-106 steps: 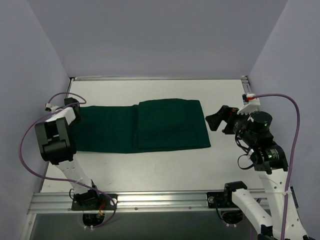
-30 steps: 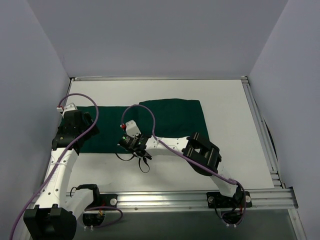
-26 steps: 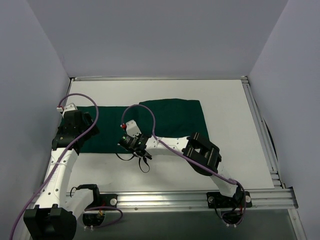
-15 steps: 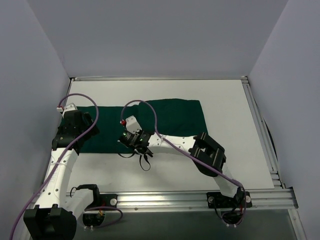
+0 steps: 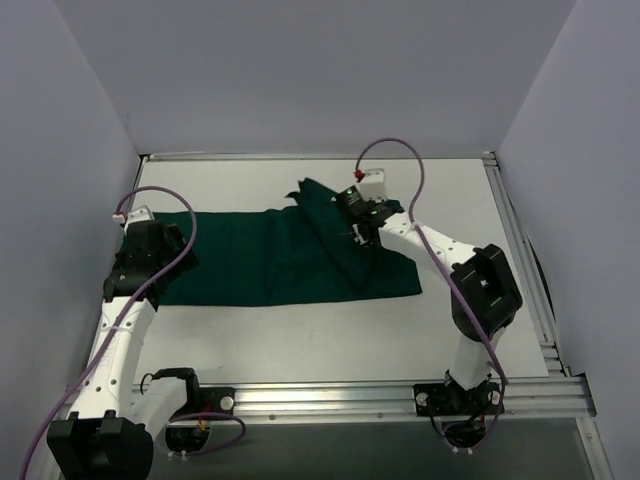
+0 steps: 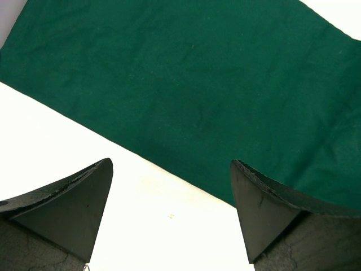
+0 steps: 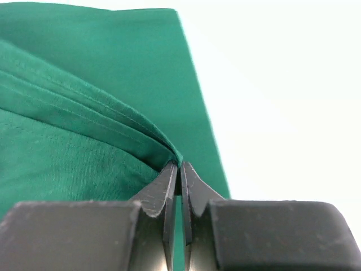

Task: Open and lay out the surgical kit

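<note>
The surgical kit shows as a dark green cloth drape (image 5: 240, 265) lying across the white table (image 5: 300, 335); whatever it wraps is hidden. My right gripper (image 5: 362, 232) is over the drape's right half, shut on a pinched fold of the cloth (image 7: 84, 141) that rises in a ridge toward the back. In the right wrist view the jaws of the gripper (image 7: 179, 165) meet on the hem, which is drawn to a point. My left gripper (image 5: 160, 250) hangs open over the drape's left end. Between its fingers (image 6: 67, 203) lie only bare table and the cloth's edge (image 6: 197, 73).
An aluminium rail (image 5: 320, 398) runs along the near edge and carries both arm bases. Another rail (image 5: 520, 260) lines the right side. Grey walls close in the left, back and right. Purple cables loop over both arms.
My right arm swung from the drape's front edge near the middle to the back right, drawing a flap of cloth up and across. The left arm stayed put.
</note>
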